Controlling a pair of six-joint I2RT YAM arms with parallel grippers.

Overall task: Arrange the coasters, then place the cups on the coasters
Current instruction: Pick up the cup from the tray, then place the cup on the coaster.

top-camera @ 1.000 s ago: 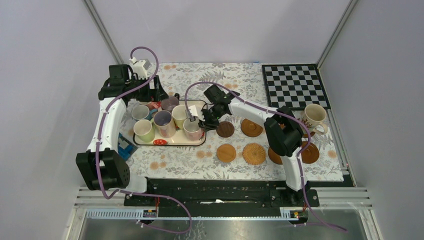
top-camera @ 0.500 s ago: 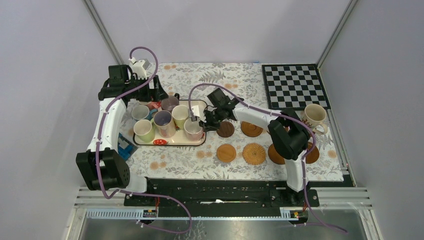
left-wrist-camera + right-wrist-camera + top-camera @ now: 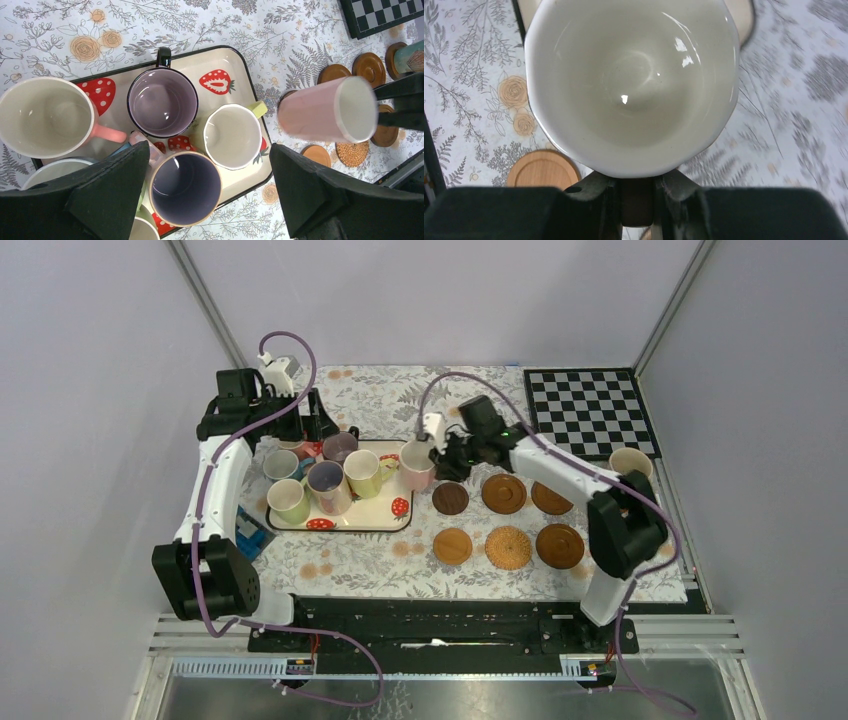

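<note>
My right gripper (image 3: 441, 454) is shut on the handle of a pink cup (image 3: 415, 465) and holds it tilted in the air over the tray's right end. In the right wrist view the cup's white inside (image 3: 634, 80) fills the frame, with the handle pinched between the jaws. My left gripper (image 3: 310, 426) hangs open above several cups on the tray (image 3: 360, 527), among them a purple cup (image 3: 162, 102) and a green-handled cream cup (image 3: 232, 136). Several brown coasters lie in two rows right of the tray, one dark (image 3: 450, 498) and one woven (image 3: 509, 547). A cream patterned cup (image 3: 630, 462) stands far right.
A black-and-white checkerboard mat (image 3: 590, 410) lies at the back right. A small blue object (image 3: 250, 535) sits left of the tray's front corner. A floral cloth covers the table. The enclosure walls stand close on both sides.
My right gripper has shut on the pink cup's handle, lifted it off the tray and carried it right and back. The left jaws have opened wider.
</note>
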